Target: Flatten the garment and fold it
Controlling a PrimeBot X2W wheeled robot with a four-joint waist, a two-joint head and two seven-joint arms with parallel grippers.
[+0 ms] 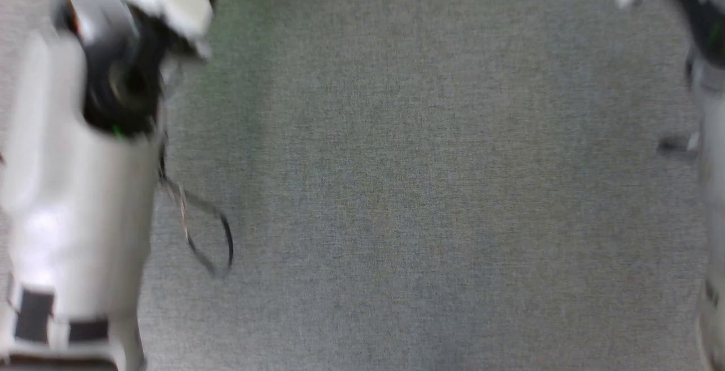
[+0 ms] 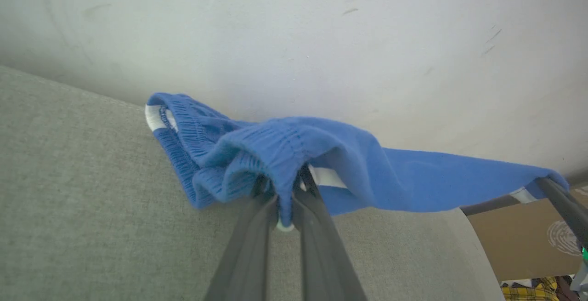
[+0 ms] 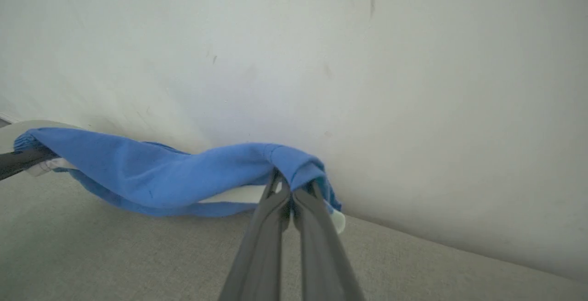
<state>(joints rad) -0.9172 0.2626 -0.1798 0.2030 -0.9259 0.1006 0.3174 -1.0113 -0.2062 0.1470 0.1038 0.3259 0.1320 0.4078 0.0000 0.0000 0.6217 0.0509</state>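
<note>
The garment [image 2: 390,177] is a bright blue pair of shorts with a gathered waistband and white stripes, stretched between my two grippers just above a grey fabric surface [image 2: 92,209]. In the left wrist view my left gripper [image 2: 285,186] is shut on the bunched waistband. My right gripper [image 2: 546,184] pinches the far end at the right edge. In the right wrist view my right gripper [image 3: 293,184] is shut on a fold of the garment [image 3: 151,167], which sags toward the left gripper [image 3: 27,158] at the far left.
A white wall [image 3: 367,62] rises close behind the grey surface. A cardboard box [image 2: 519,236] and a yellow plaid cloth [image 2: 528,292] sit past the surface's end. The blurred head view has my pale forearms [image 1: 73,190] at both sides and a cable loop [image 1: 209,241].
</note>
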